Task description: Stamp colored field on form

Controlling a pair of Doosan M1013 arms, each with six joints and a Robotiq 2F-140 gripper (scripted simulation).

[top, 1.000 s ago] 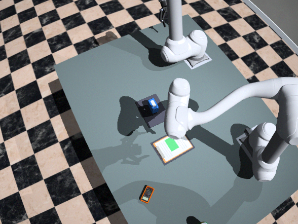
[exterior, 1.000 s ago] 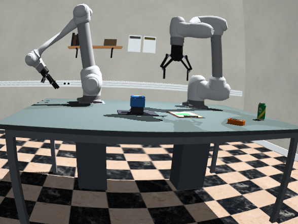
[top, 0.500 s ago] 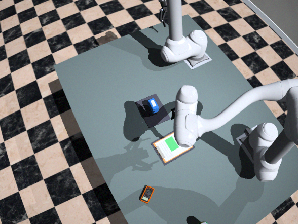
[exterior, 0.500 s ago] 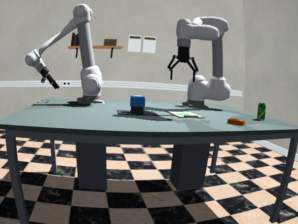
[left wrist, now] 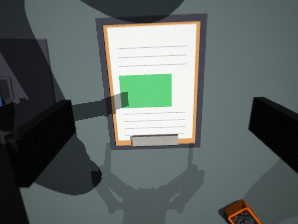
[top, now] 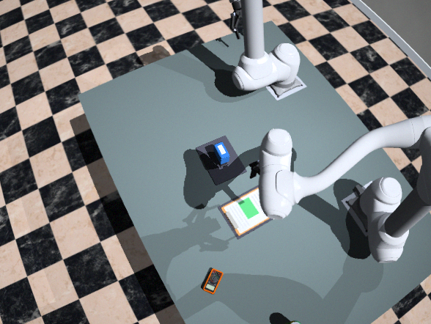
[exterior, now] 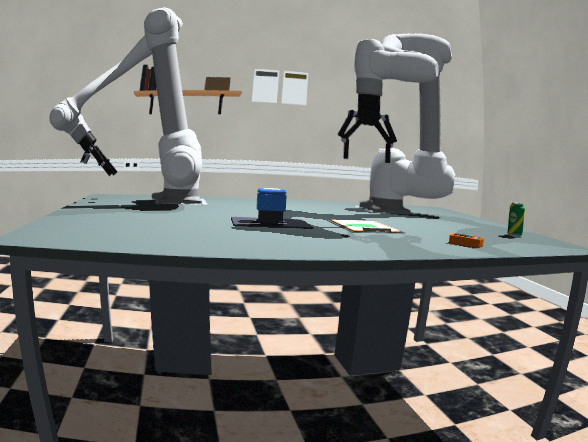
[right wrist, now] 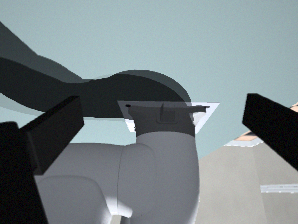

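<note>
From left to right in the exterior view, the right arm (top: 253, 29) (exterior: 172, 90) (right wrist: 167, 170) comes first, its right tool (top: 235, 27) (exterior: 98, 166) (right wrist: 162, 109) hanging tilted above the far side of the tabletop (top: 146, 128) (exterior: 150, 235) (left wrist: 235, 50) (right wrist: 225, 50). That tool is released, its fingers spread. Behind this arm, a wall shelf (exterior: 212, 93) carries books (exterior: 148, 77) and a brown box (exterior: 217, 83); two sheets (exterior: 265, 86) (exterior: 295, 88) hang farther right.

The blue stamp (top: 222, 153) (exterior: 271, 200) (left wrist: 1, 98) stands upright on the dark mat (top: 229, 176) (exterior: 300, 223) (left wrist: 30, 65), near the form (top: 238, 216) (exterior: 357, 223) (left wrist: 150, 35) and apart from both tools. The form lies flat on a clipboard, with a metal clip (left wrist: 155, 140) at one end and printed lines around its green field (top: 249, 208) (exterior: 361, 226) (left wrist: 145, 90). A narrow shadow crosses from the mat side onto the field.

The left tool (top: 253, 170) (exterior: 367, 157) (left wrist: 161, 114) hovers well above, pointing down, fingers wide apart and released. From above, the left arm (top: 278, 176) (exterior: 410, 65) hides one corner of the form.

Farther right, an orange meter (top: 212, 281) (exterior: 466, 240) (left wrist: 242, 212) lies flat, apart from the form. A green can (top: 295, 322) (exterior: 516, 219) stands upright beyond it.

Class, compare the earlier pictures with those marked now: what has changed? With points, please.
The left gripper (top: 254, 170) (exterior: 367, 157) (left wrist: 161, 114) has moved away from the stamp (top: 221, 152) (exterior: 271, 200) (left wrist: 1, 98), rightward in the exterior view. Nothing was visibly grasped or released. Stamp, clipboard (top: 238, 217) (exterior: 365, 225) (left wrist: 152, 122) and right gripper (top: 235, 31) (exterior: 98, 167) (right wrist: 162, 109) stayed put.
</note>
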